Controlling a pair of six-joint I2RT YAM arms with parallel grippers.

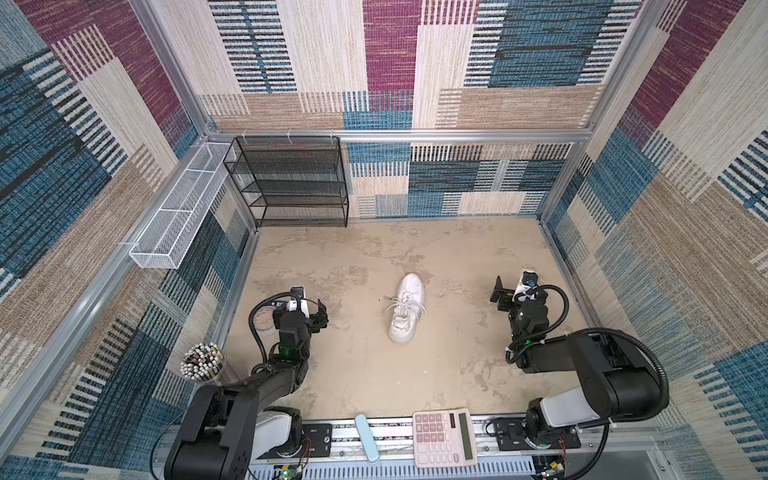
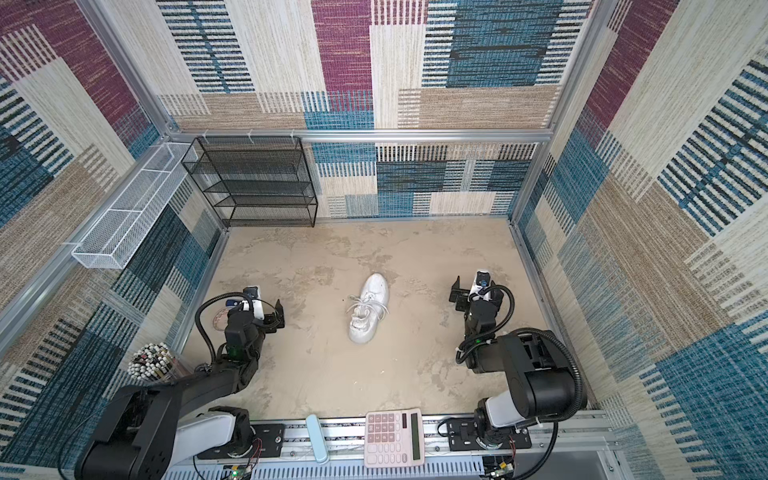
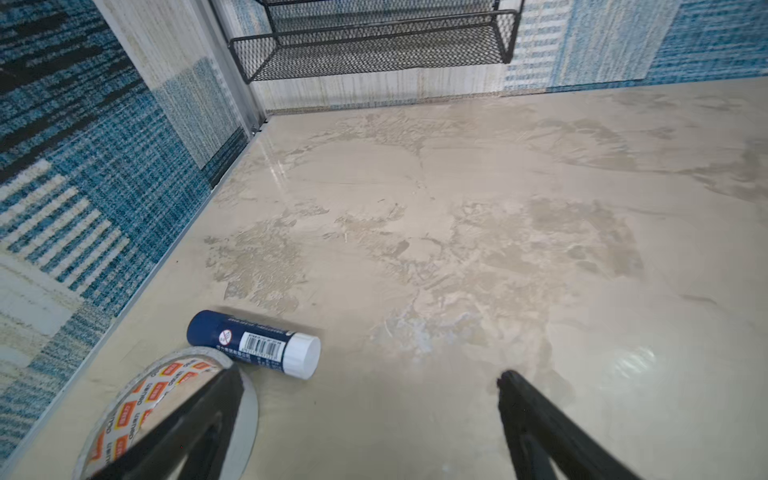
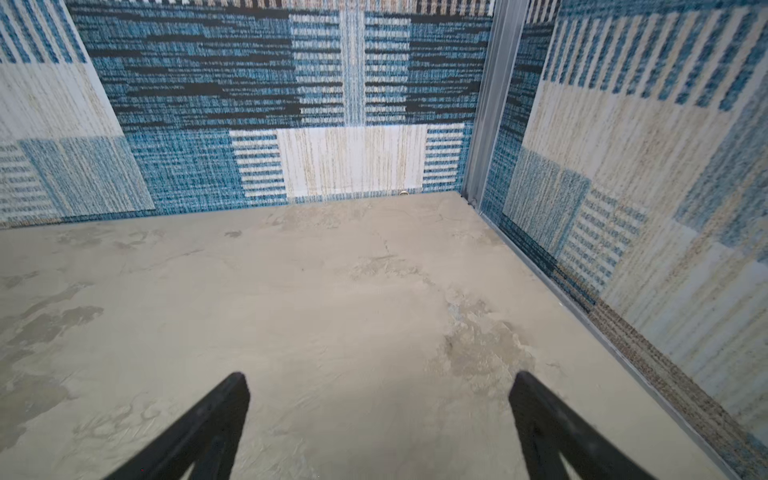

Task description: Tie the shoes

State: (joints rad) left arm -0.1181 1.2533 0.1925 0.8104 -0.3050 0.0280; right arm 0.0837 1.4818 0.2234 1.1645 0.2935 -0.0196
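Black arms [image 1: 270, 382], white bases [image 1: 272, 432], corrugated cables [image 1: 250, 318]

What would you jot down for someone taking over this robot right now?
Left gripper: open, empty, off to the left of the white sneaker.
Right gripper: open, empty, off to its right.
The sneaker lies mid-table between them, with its laces splayed loose to both sides.
Done: nothing visible; neither gripper touches the shoe.
Left: pick up both lace ends and tie the bow.
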